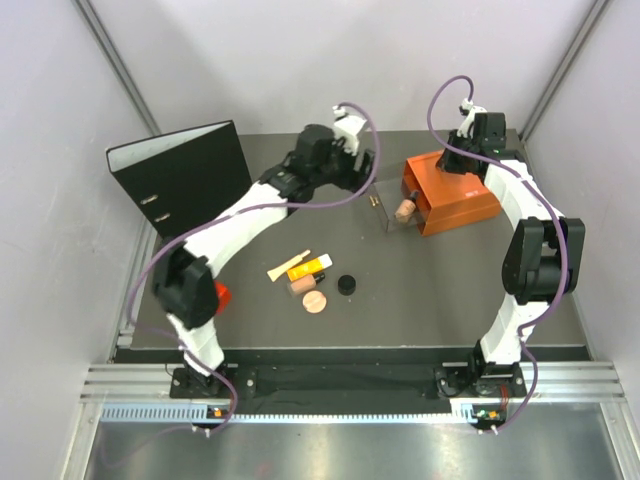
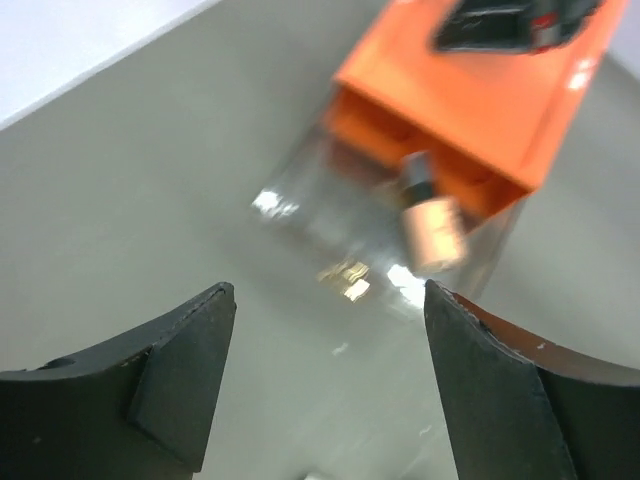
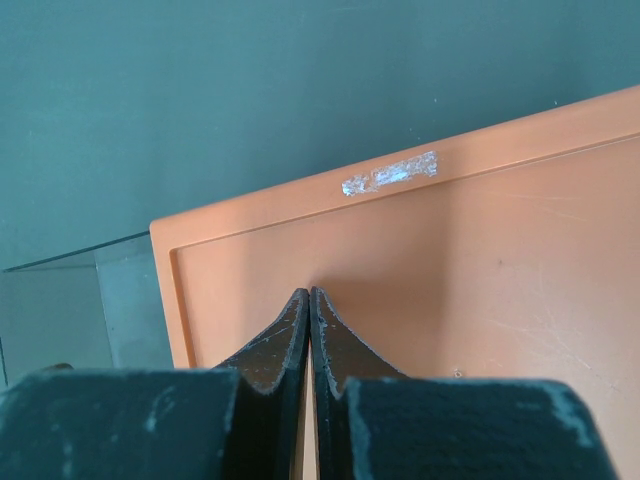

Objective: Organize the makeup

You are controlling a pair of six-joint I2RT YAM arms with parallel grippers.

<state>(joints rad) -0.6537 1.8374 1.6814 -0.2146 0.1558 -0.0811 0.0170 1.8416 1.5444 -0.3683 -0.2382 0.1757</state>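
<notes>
— Orange box point(image 1: 455, 195), far right: and the grippers?
— Jaws of the left gripper point(image 2: 330, 300) stand apart, empty; those of the right gripper point(image 3: 309, 293) are together over the box top. Most makeup point(image 1: 315, 301) lies mid-table.

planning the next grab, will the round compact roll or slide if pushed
The compact seems to lie flat on its face, so it probably slides rather than rolls. Its low, round edge may be hard to pinch.
</notes>
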